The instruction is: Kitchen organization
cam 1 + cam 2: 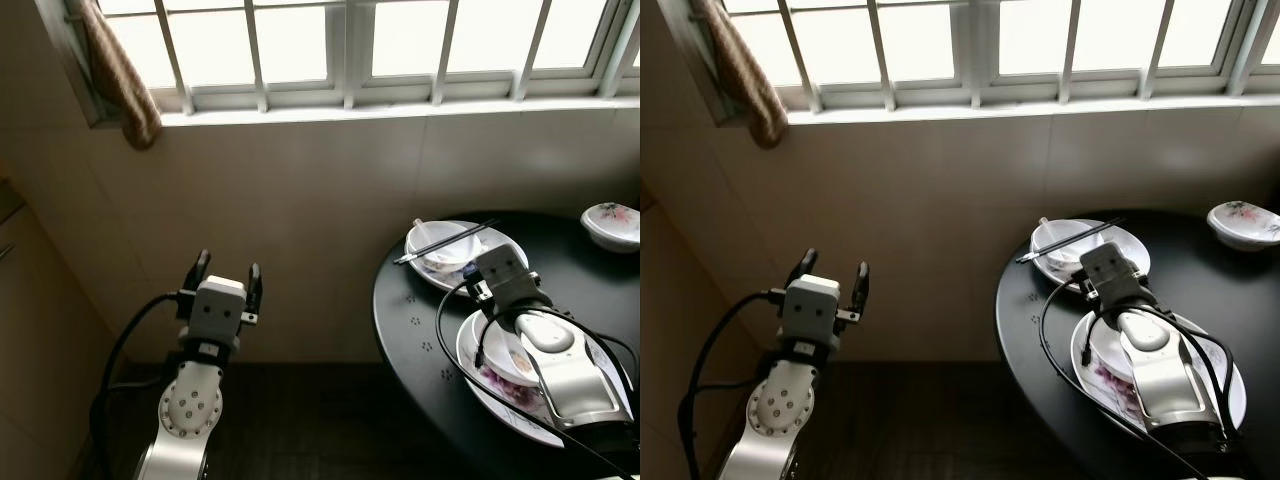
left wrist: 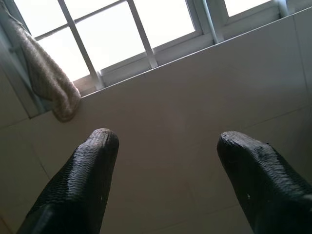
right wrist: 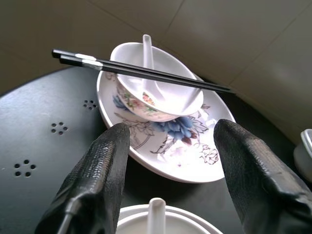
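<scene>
my right end effector (image 3: pixel 168 170) fingers apart, hovering at the plate (image 3: pixel 165 146) | bowl (image 3: pixel 161 95) on it, chopsticks (image 3: pixel 141 70) across, spoon (image 3: pixel 148 58) inside | all on black desk (image 1: pixel 420 310) | left end effector (image 1: pixel 226 280) apart, facing the wall

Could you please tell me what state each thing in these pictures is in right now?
Left pincer: open, empty, raised before the tiled wall.
Right pincer: open, empty, above the table, pointing at the far plate.
Far plate: on the table, carrying a bowl.
Bowl: upright, spoon inside.
Chopsticks: paired, lying across the bowl's rim.
Small bowl: upright, apart from the plates.
Cloth: hanging at the window.
</scene>
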